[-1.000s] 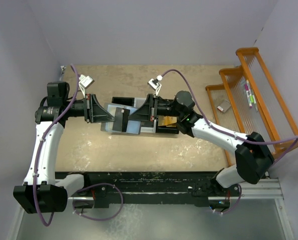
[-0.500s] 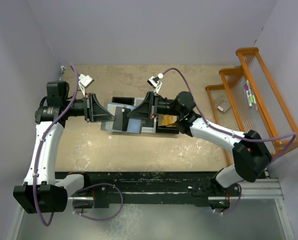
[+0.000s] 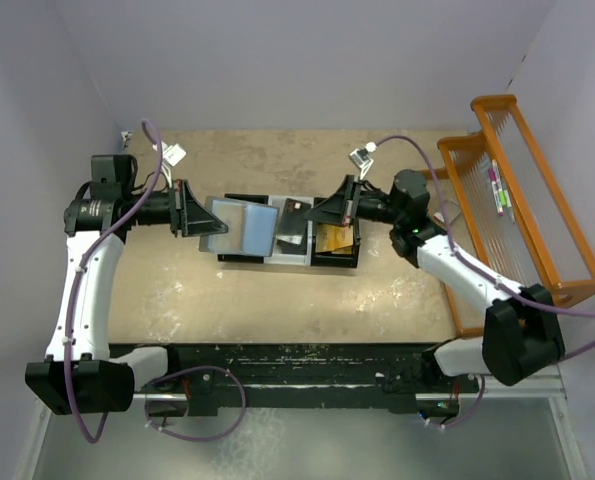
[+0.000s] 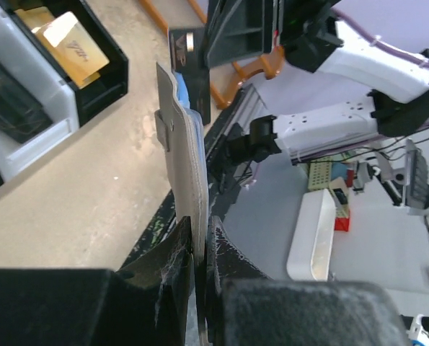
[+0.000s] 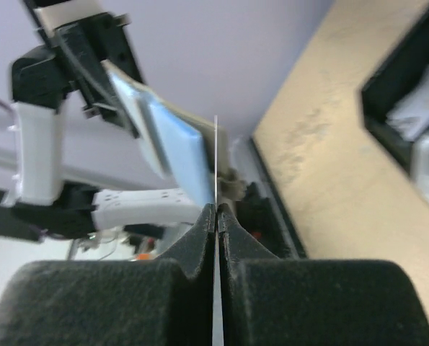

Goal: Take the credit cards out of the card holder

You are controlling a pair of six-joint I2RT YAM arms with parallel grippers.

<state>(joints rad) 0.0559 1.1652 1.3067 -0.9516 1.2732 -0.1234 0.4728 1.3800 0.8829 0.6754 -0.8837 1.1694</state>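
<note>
My left gripper (image 3: pixel 207 221) is shut on one edge of the grey-blue card holder (image 3: pixel 239 226) and holds it above the bin tray. In the left wrist view the card holder (image 4: pixel 187 166) stands edge-on, pinched in the left gripper (image 4: pixel 198 238). My right gripper (image 3: pixel 314 213) is to the holder's right, apart from it, shut on a black credit card (image 3: pixel 295 209). That card (image 4: pixel 189 52) shows beyond the holder's top in the left wrist view. In the right wrist view it is a thin edge (image 5: pixel 215 162) clamped in the right gripper (image 5: pixel 215 214), with the blue holder (image 5: pixel 177 153) behind.
A black-and-white three-compartment bin tray (image 3: pixel 277 257) lies under both grippers, with an orange-gold card (image 3: pixel 335 238) in its right compartment. The gold card (image 4: pixel 63 42) also shows in the left wrist view. An orange wooden rack (image 3: pixel 522 195) stands at the right edge.
My right gripper has drawn back to the right with the black card, which now is clear of the holder. The left arm shifted slightly left with the holder.
</note>
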